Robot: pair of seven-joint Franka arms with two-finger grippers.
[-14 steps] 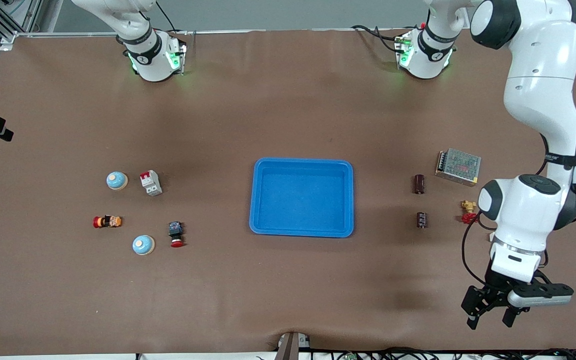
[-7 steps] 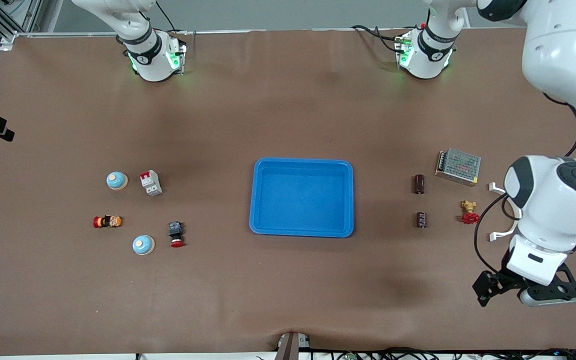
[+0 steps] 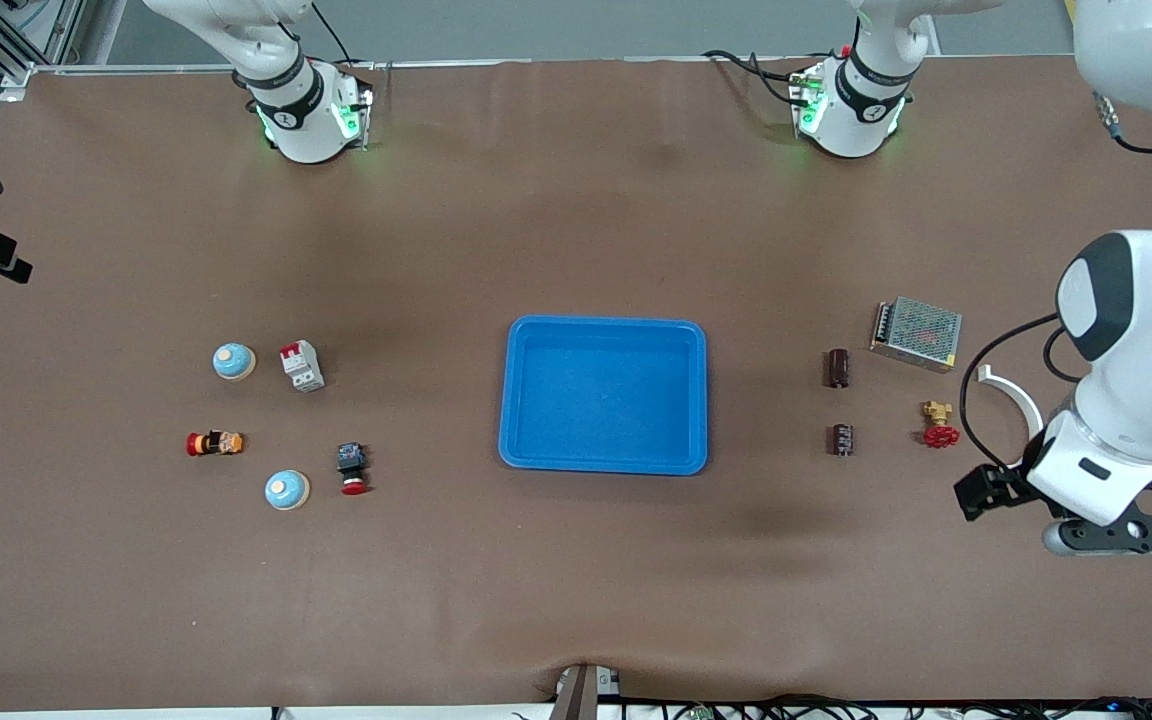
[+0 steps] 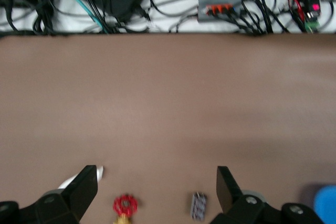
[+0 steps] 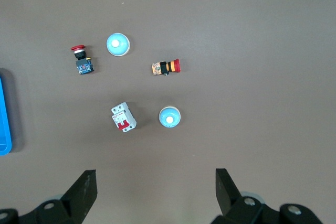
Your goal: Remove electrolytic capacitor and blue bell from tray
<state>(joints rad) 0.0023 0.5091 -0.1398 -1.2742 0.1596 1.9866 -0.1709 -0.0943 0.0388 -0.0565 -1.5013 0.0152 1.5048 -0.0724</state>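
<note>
The tray (image 3: 604, 394) lies empty, both capacitors (image 3: 842, 439) and bells (image 3: 287, 489) already on the worktop (image 3: 576, 590) beside it, so the left hand (image 3: 1011, 490), fingers apart and empty, should only lift clear, as the right hand (image 5: 156, 195), also apart, waits.

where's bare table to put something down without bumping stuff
Free: the strip between the tray and the capacitors, and the table between the tray and the front camera. Crowded: around the bells and breaker, and near the valve.
</note>
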